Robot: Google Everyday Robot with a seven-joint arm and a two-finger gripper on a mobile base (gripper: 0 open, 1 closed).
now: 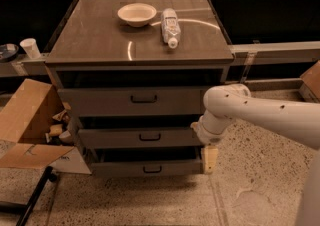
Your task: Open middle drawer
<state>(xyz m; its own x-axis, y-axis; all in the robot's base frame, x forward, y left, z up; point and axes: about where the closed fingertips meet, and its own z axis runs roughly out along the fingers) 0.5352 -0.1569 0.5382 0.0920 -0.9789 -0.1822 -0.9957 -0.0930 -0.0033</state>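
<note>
End effector [210, 159]: pale cream, blocky, pointing straight down, lower centre-right of the frame. It hangs from a smooth, rounded white arm [260, 115] that enters from the right edge. Whether it is open or closed cannot be told, and nothing is seen in its hold. It sits just beside the right end of the lowest drawer [125, 169], and contact cannot be told. Middle drawer [115, 138]: centre of the frame, up and left of the end effector, second of three in the cabinet. It has a low, flat, matte grey-brown front and a small black bar handle [149, 137] at its middle, with a dark gap above it. The arm's wrist joint overlaps its right end. Upper drawer [100, 101]: taller front, same finish and a like handle. Surface [100, 35]: the cabinet's top, a dark wood-grain laminate, slightly glossy, with a curved glint of light. Bowl [136, 14]: shallow, round, off-white, top centre of the surface. Bottle [170, 26]: clear plastic, lying on its side just right of the bowl, cap toward the viewer. Cardboard box [25, 120]: brown, flaps open, left of the cabinet on the floor. Paper cup [31, 48]: white, upright, far left. Floor [250, 190]: speckled terrazzo.
</note>
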